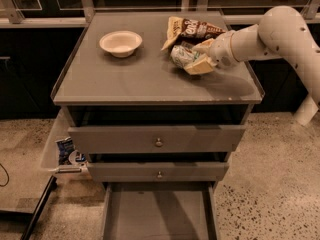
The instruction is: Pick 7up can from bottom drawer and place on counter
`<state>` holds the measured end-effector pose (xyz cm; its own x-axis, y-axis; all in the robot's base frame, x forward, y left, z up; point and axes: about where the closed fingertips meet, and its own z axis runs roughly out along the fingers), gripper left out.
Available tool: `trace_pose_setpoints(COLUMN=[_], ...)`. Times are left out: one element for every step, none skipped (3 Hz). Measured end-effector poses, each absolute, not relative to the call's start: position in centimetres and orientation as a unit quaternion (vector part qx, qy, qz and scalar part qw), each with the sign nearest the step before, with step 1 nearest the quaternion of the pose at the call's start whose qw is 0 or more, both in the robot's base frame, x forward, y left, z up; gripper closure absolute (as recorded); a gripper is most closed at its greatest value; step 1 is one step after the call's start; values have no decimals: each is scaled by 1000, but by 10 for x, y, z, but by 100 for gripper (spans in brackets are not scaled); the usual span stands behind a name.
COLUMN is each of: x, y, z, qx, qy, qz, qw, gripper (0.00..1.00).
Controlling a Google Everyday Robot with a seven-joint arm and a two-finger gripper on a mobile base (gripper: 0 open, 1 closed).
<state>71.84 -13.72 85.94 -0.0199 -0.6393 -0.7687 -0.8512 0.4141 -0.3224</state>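
Claw [194, 59] is opening around the 7up can [180, 55], which is between its fingers low over the counter [125, 79], just beside the snack bag [192, 29].

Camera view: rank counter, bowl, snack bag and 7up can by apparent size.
1. counter.
2. snack bag and bowl, about alike.
3. 7up can, partly hidden by the gripper at the counter's right.

The flat grey counter [135, 79] lay open across its front and middle, with a white round bowl [120, 43] at back-left. At back-right the gripper [195, 57], releasing the green-and-white 7up can [179, 55], sat just beside the brown-and-cream snack bag [192, 29].
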Motion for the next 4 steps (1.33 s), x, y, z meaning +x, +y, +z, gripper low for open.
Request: trace_pose_setpoints(x=[718, 718, 718, 718], y=[-137, -137, -137, -137], z=[859, 859, 859, 859], qx=[-529, -529, -529, -529], qy=[705, 705, 705, 705], qz=[115, 116, 116, 116], qw=[459, 459, 459, 459], gripper=[35, 12, 0, 0])
